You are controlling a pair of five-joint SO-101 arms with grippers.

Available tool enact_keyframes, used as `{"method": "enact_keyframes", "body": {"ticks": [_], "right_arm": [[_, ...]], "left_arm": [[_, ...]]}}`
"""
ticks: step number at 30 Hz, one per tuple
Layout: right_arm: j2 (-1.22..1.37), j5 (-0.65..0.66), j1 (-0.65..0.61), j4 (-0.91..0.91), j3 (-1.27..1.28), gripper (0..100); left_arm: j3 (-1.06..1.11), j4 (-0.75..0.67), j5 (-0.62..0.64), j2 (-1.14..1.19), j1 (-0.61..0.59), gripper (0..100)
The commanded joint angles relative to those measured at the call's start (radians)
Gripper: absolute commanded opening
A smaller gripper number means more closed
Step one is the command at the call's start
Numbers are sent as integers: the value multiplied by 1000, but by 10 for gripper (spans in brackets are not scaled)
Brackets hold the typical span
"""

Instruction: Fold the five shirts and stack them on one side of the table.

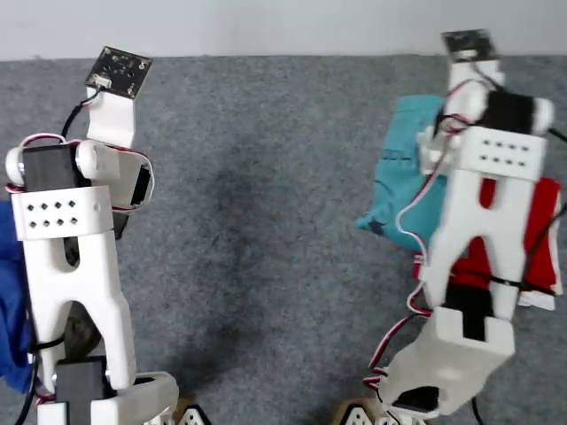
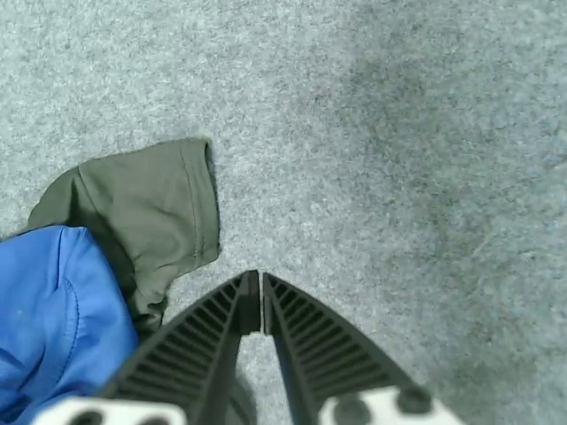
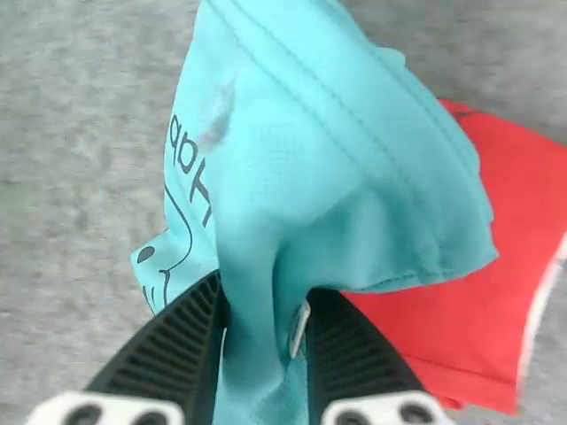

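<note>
My right gripper [image 3: 263, 323] is shut on a teal shirt [image 3: 310, 168], which bunches between the black fingers and drapes over a red shirt [image 3: 478, 292]. From above, the teal shirt [image 1: 403, 177] lies at the table's right side beside the red shirt [image 1: 540, 230], mostly under the right arm. My left gripper [image 2: 261, 305] is shut with nothing in it, well above the grey mat. Close beside it lie an olive-green shirt [image 2: 151, 212] and a blue shirt [image 2: 53, 310]; the blue shirt [image 1: 11, 292] shows at the table's left edge.
The grey felt mat [image 1: 266, 221] covers the table, with a wide bare stretch between the two arms. The white arm bodies stand over both piles of shirts.
</note>
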Motion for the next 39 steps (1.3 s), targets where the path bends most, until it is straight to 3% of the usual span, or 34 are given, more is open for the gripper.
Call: {"method": "enact_keyframes", "body": {"ticks": [1,12,21,24,26,29,39], "right_arm": [[-71,60,58,41,-11,9],[12,193,191,36,-9,10],[133,331,263,-122,-11,17],[159,391,269,-157,-11,88],[157,391,286,-159,-20,190],[134,336,312,-157,-71,246],[77,325,295,-15,-100,238]], "left_arm": [[-4,-12,-9,-34,-6,14],[-10,-12,-9,28,0,14],[-10,-12,-9,28,0,14],[-10,-12,-9,28,0,14],[-10,-12,-9,28,0,14],[-10,-11,-9,28,0,14],[-10,-8,-5,21,0,14]]}}
